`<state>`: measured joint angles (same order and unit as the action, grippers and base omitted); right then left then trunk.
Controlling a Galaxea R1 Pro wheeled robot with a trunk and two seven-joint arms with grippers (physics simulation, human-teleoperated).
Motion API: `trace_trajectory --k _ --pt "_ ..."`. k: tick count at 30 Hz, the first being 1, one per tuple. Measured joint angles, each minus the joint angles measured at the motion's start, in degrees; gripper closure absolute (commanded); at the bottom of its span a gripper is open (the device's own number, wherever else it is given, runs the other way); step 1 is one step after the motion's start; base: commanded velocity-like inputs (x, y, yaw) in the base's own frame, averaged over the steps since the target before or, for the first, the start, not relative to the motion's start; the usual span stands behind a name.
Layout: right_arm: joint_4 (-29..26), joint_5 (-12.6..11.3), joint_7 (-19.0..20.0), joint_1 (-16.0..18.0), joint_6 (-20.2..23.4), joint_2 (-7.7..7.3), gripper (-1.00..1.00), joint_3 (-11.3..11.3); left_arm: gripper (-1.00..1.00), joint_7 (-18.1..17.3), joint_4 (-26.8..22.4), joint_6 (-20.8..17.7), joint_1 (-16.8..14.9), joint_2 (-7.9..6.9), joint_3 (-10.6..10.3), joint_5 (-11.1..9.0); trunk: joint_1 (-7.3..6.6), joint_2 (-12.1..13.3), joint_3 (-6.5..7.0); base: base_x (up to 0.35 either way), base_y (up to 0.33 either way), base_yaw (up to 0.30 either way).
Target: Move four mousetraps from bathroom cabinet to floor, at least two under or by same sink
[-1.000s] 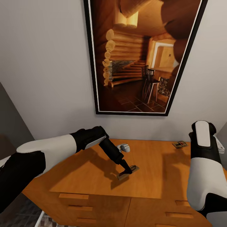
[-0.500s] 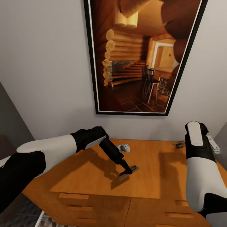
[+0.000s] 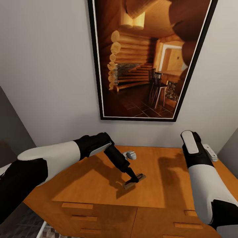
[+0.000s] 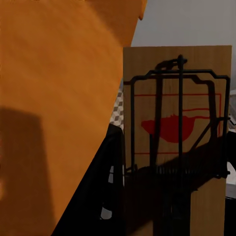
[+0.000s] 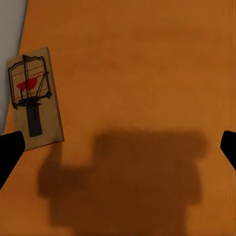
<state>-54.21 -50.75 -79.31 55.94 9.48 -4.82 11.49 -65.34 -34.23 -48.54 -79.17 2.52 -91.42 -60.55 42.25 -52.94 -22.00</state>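
Cabinet (image 3: pixel 99 178) top — left gripper (image 3: pixel 134 178) clamps a mousetrap (image 3: pixel 135 181); right gripper (image 5: pixel 118 147) spread wide.

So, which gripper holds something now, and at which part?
The left gripper holds a mousetrap by its two long sides. The right gripper is open, above the cabinet.

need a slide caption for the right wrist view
Open right gripper above the orange-brown wooden cabinet top, with a small tan wooden mousetrap lying flat near the top's edge.
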Motion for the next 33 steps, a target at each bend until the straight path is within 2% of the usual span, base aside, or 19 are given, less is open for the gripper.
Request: trace_trajectory --k 17,33 --pt "0.5 0.1 -0.5 0.0 -0.6 0.08 -1.00 -4.3 1.00 0.0 0.0 0.1 0.0 0.04 0.0 0.0 0.00 0.0 0.00 0.000 0.000 0.000" --pt "0.3 0.2 -0.5 0.2 -0.5 0.02 -1.00 -5.9 1.00 -0.1 -1.3 0.0 0.0 -0.07 0.0 0.0 0.00 0.0 0.00 0.000 0.040 0.000"
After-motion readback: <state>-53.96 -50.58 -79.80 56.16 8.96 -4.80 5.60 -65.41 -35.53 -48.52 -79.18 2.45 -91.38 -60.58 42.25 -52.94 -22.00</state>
